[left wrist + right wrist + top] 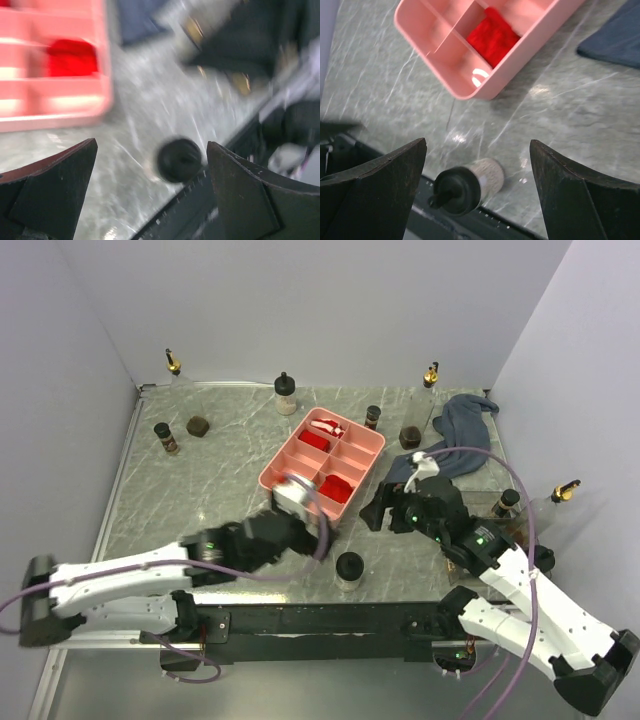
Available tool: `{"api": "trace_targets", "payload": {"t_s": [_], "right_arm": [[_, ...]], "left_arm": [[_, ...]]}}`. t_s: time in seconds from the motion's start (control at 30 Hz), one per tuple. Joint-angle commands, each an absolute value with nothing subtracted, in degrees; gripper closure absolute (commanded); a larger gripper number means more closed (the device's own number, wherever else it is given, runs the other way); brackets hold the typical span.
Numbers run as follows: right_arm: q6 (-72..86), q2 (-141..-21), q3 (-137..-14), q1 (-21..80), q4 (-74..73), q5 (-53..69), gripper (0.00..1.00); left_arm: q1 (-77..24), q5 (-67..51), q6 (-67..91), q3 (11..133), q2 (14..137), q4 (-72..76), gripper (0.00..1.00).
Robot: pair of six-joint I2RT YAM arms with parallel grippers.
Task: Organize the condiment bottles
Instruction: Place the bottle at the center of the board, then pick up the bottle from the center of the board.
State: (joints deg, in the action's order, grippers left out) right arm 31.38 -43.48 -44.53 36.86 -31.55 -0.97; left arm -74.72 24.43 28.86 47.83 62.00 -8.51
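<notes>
Left arm lies low from its base at the near left corner, forearm running rightward along the table's front. My left pincer (297,495) ends just at the near corner of the pink plastic divided tray (372,445), its two dark fingers wide apart with nothing between them. The left wrist view is badly blurred. Right arm comes up from the near right base, elbow bent, wrist turned inward toward the left. My right pincer (477,145) hangs above the grey-green marbled table top (200,490), fingers spread wide, gripping nothing. The small cream-bodied bottle (467,186) with a black screw cap stands upright, long axis vertical, cap up. It sits close to the table's front edge, between my two pincers and in front of the tray's near corner, apart from the tray. Both wrist views show it framed between the fingers but beyond them, untouched. Its body is pale and faintly speckled, and its cap is round, matte and black. One tray compartment near that corner holds something bright red. Further off, a tall clear bottle with a gold pourer (173,365) stands upright at the back left corner. A squat dark-brown jar (199,425) sits on the left side. A crumpled blue-grey cloth (462,430) lies right of the tray.
</notes>
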Motion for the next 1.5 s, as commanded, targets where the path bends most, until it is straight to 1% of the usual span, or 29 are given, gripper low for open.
{"api": "trace_targets", "payload": {"t_s": [0.0,0.07,0.17,0.27,0.4,0.43,0.47,0.57,0.7,0.8,0.83,0.9,0.93,1.03,1.07,1.1,1.13,1.2,1.23,1.3,1.33,1.47], "right_arm": [[33.5,-45.4,-43.7,43.8,-31.2,-2.1,0.09],[35.0,-47.3,-43.4,48.5,-31.3,-5.3,0.09],[36.6,-49.7,-42.9,52.5,-30.8,-7.3,0.09],[37.3,-53.0,-43.3,57.1,-31.8,-10.3,0.09],[38.9,-56.3,-43.6,62.2,-35.1,-15.3,0.09],[39.2,-57.1,-43.3,62.7,-35.3,-15.6,0.09],[39.5,-57.5,-43.0,63.1,-35.2,-15.5,0.09],[40.7,-58.5,-41.3,64.6,-33.3,-14.7,0.11],[41.8,-60.3,-40.6,65.7,-32.8,-14.9,0.15],[42.9,-62.0,-40.9,65.9,-33.1,-15.4,0.23],[43.2,-62.7,-41.1,66.0,-33.7,-16.2,0.31],[45.2,-63.3,-42.0,65.9,-34.9,-17.5,0.42],[46.0,-63.5,-42.4,65.9,-36.1,-18.5,0.50],[51.7,-63.5,-43.2,66.0,-37.8,-22.1,0.60],[53.2,-63.5,-43.4,65.9,-38.1,-22.8,0.65],[54.5,-63.6,-44.1,65.9,-38.5,-23.3,0.87],[56.1,-64.5,-44.8,65.9,-40.8,-24.0,1.00],[63.3,-66.4,-48.9,65.9,-46.0,-29.0,1.00],[66.0,-69.1,-50.7,65.9,-52.9,-31.3,1.00],[74.5,-72.2,-56.5,65.9,-60.3,-36.7,1.00],[80.3,-75.4,-58.4,65.8,-67.5,-38.1,1.00],[91.3,-79.9,-68.4,65.1,-79.9,-43.2,1.00]], "left_arm": [[-63.0,26.9,34.4,45.4,51.8,-17.2,0.04],[-55.7,25.1,35.2,44.6,48.7,-21.7,0.03],[-52.2,26.7,36.5,43.6,43.1,-25.8,0.04],[-52.0,28.5,35.0,44.6,39.5,-29.3,0.04],[-52.0,38.7,35.1,44.9,36.1,-35.5,0.03],[-52.0,39.4,35.3,44.3,35.5,-35.9,0.03],[-52.1,39.5,35.7,42.8,33.9,-35.0,0.03],[-52.1,34.5,33.1,41.6,31.5,-32.4,0.03],[-52.1,36.1,34.1,42.0,31.5,-33.7,0.03],[-52.1,36.0,34.5,42.2,31.8,-34.4,0.03],[-52.1,36.0,34.4,42.3,31.8,-34.4,0.03],[-52.1,36.1,34.7,42.3,32.0,-34.5,0.03],[-52.1,36.3,34.7,42.4,32.1,-34.7,0.03],[-52.1,36.9,35.2,42.5,32.1,-35.2,0.03],[-52.1,37.0,35.2,42.5,31.8,-35.3,0.03],[-52.1,37.1,35.3,42.5,31.8,-35.3,0.03],[-52.1,37.2,35.3,42.5,31.7,-35.4,0.03],[-52.1,37.3,35.4,42.4,31.5,-35.5,0.03],[-52.1,37.4,35.4,42.5,31.4,-35.5,0.03],[-52.1,37.4,35.5,42.5,31.3,-35.5,0.03],[-52.1,37.3,35.5,42.5,31.3,-35.5,0.03],[-52.1,37.4,35.5,42.5,31.4,-35.7,0.03]]}}
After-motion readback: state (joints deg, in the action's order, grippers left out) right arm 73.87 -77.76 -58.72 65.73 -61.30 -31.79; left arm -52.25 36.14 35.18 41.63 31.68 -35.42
